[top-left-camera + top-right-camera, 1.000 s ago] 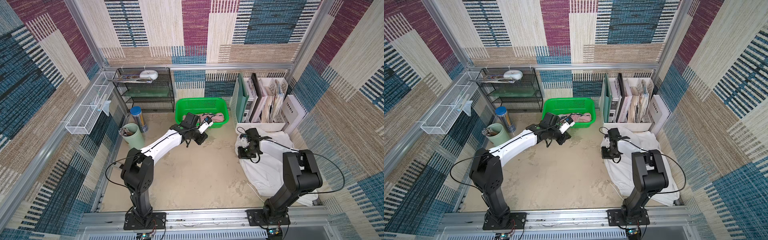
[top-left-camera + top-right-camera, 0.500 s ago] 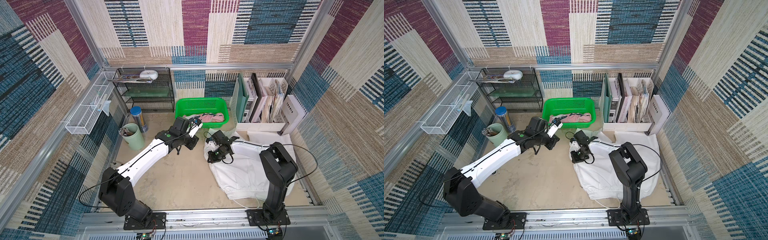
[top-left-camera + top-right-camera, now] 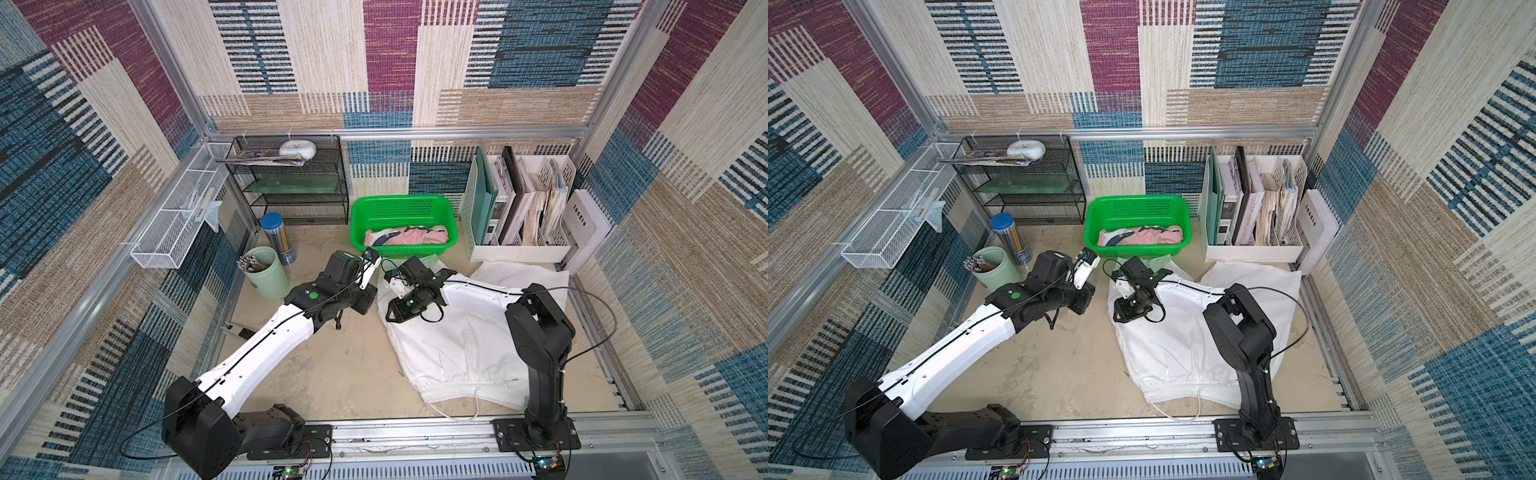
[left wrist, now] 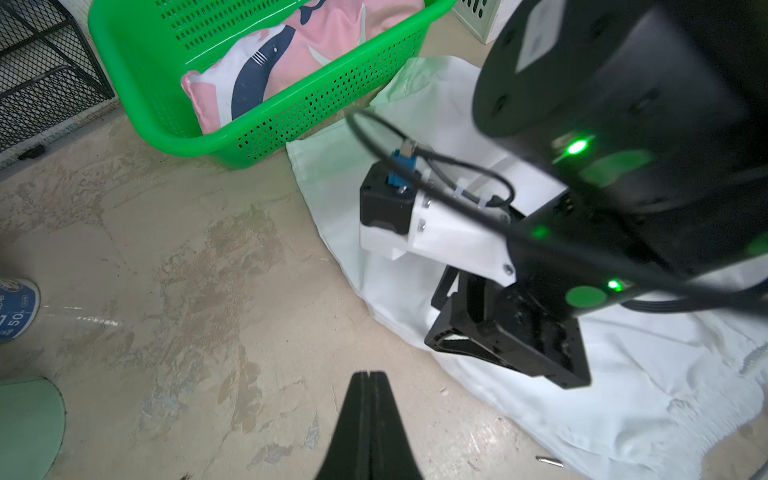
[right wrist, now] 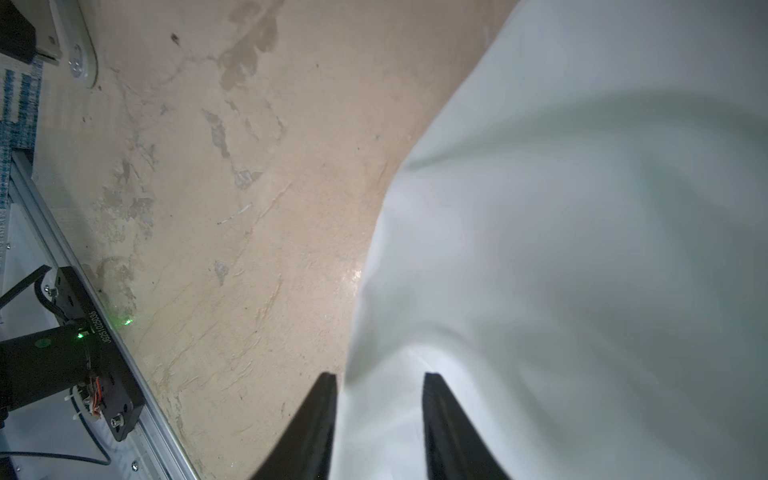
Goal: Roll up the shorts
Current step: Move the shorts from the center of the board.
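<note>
The white shorts (image 3: 457, 353) (image 3: 1183, 345) lie spread on the table right of centre, elastic waistband (image 3: 465, 384) toward the front edge. My right gripper (image 5: 380, 376) (image 3: 392, 313) stands open low over their far left corner. White cloth (image 5: 582, 249) lies loose between its fingers. The pink shark-print shorts (image 3: 409, 237) (image 4: 291, 54) sit rolled in the green basket (image 3: 401, 199) (image 4: 137, 104). My left gripper (image 4: 369, 374) (image 3: 360, 302) is shut and empty over bare table, just left of the white shorts (image 4: 623, 415) and the right gripper.
At the back left stand a green cup of pens (image 3: 268, 272), a blue-lidded jar (image 3: 277, 239) and a black wire shelf (image 3: 291, 183). A white file organiser (image 3: 519, 208) fills the back right. A white wire basket (image 3: 178, 224) hangs on the left wall.
The right gripper dragged the white shorts leftward toward the centre, then opened. The left arm drew back from the green basket to the table beside the shorts, still shut.
</note>
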`<state>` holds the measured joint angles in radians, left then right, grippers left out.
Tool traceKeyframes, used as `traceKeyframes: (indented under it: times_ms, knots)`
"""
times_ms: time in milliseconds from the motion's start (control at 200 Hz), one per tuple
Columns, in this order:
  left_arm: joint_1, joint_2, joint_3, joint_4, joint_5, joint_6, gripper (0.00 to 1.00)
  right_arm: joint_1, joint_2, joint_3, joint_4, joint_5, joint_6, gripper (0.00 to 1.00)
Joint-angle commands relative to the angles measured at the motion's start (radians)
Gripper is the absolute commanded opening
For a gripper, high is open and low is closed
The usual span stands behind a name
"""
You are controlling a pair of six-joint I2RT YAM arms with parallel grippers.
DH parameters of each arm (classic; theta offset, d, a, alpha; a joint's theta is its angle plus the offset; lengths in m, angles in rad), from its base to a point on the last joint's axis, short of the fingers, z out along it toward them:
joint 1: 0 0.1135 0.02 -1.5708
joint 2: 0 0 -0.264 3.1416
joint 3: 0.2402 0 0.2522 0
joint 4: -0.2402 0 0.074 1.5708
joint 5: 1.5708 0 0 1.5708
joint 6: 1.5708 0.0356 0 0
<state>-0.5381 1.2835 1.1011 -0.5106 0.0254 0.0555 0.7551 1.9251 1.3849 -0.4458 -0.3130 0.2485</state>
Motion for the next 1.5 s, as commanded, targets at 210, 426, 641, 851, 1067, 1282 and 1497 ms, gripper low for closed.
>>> traceKeyframes:
  times_ms: [210, 426, 641, 851, 1067, 1282, 1497]
  knots:
    - [-0.009, 0.009, 0.015, 0.038, 0.047, -0.022, 0.3, -0.077, -0.187, -0.069, -0.055, 0.261, -0.058, 0.99]
    - [-0.071, 0.048, 0.039, 0.073, 0.017, -0.035, 0.99, -0.196, -0.382, -0.254, 0.023, 0.326, -0.013, 0.99]
    - [-0.132, 0.12, 0.05, 0.124, -0.067, -0.097, 0.99, -0.398, -0.656, -0.545, 0.214, 0.23, 0.101, 0.99]
    - [-0.207, 0.24, 0.064, 0.172, -0.192, -0.152, 0.99, -0.481, -0.766, -0.625, 0.151, 0.478, 0.16, 0.99]
    - [-0.246, 0.359, 0.078, 0.229, -0.213, -0.229, 1.0, -0.6, -0.716, -0.669, 0.112, 0.425, 0.21, 0.99]
    - [-0.249, 0.458, 0.099, 0.23, -0.254, -0.307, 0.99, -0.648, -0.625, -0.687, 0.094, 0.507, 0.208, 0.99]
    - [-0.246, 0.572, 0.126, 0.17, -0.199, -0.354, 0.99, -0.695, -0.491, -0.687, 0.085, 0.477, 0.242, 0.99]
